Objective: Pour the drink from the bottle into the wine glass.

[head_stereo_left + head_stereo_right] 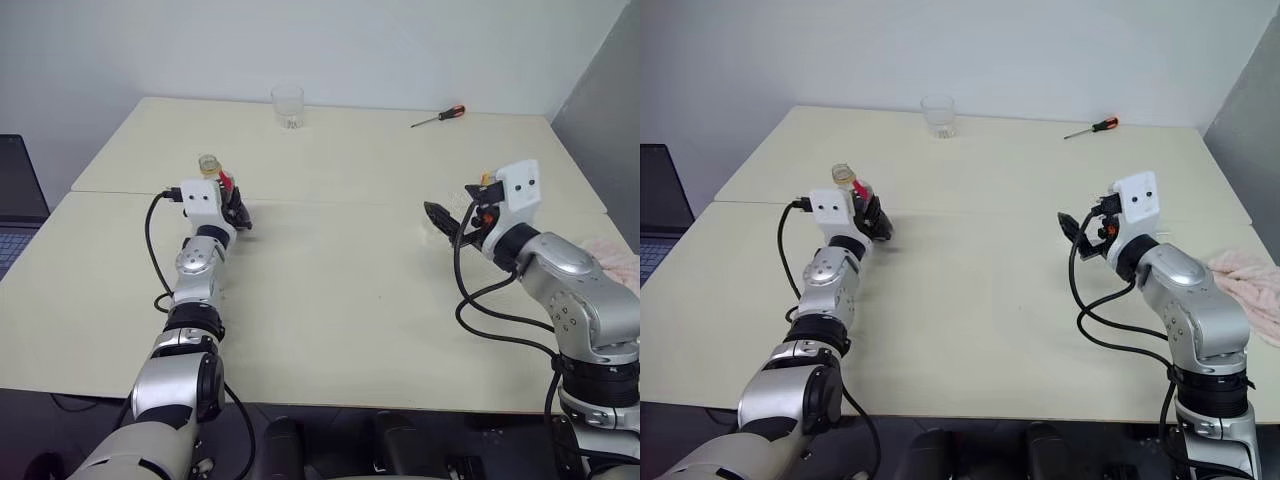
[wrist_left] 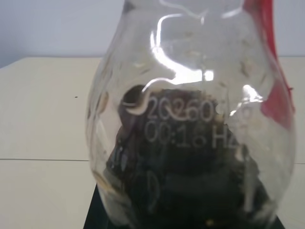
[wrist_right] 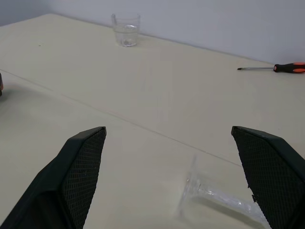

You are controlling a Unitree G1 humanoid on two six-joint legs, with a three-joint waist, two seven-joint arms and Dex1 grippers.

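Now the left pincer (image 1: 238, 212) clamps the light, slippery bottle (image 1: 212, 170) above the table (image 1: 350, 300); the right pincer (image 3: 171, 176) gapes empty over the fragile wine glass (image 3: 214, 193) lying down, best taken by its stem

Left arm stretched forward, left claw (image 1: 238, 212) clamped shut around the bottle (image 1: 212, 170). Right arm bent inward, right claw (image 3: 176, 176) spread wide, holding nothing.
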